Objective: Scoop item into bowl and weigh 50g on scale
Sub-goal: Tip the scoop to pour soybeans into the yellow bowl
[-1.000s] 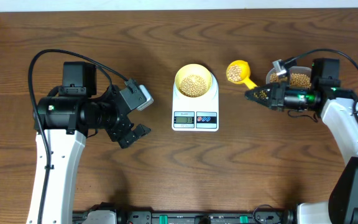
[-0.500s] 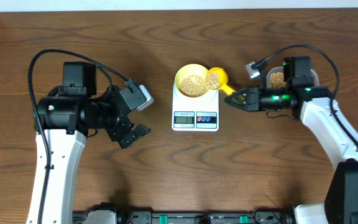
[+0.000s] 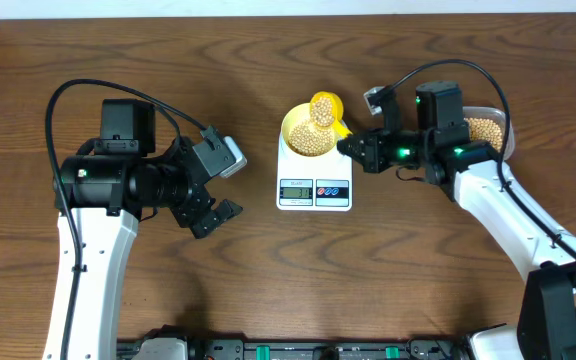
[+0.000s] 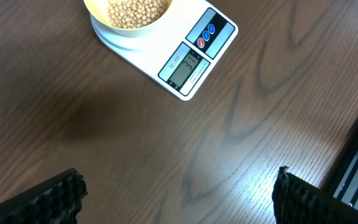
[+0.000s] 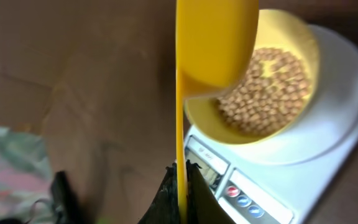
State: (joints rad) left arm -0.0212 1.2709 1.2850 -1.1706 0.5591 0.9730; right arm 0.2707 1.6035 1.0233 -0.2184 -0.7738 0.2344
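Observation:
The pale-yellow bowl [image 3: 311, 136] stands on the white scale [image 3: 314, 190] and holds tan beans [image 3: 313, 138]. My right gripper [image 3: 353, 148] is shut on the handle of a yellow spoon [image 3: 325, 107]. The spoon's cup hangs over the bowl's far right rim with beans in it. From the right wrist, the spoon [image 5: 215, 37] is turned on its side above the bowl [image 5: 291, 56], the handle pinched in the gripper [image 5: 181, 171]. My left gripper [image 3: 230, 188] stands open and empty left of the scale. The left wrist view shows it [image 4: 179, 186] over bare wood, with the scale [image 4: 191, 56] and bowl [image 4: 114, 22] ahead.
A clear tub [image 3: 509, 130] of beans [image 3: 484, 128] sits at the far right, behind the right arm. The scale's display [image 3: 296, 189] and round buttons [image 3: 331, 189] face the near edge. Black equipment lines the table's front edge [image 3: 298, 350].
My right gripper has carried the loaded spoon leftward from beside the tub to over the bowl, and the spoon has tipped. The left arm has not moved.

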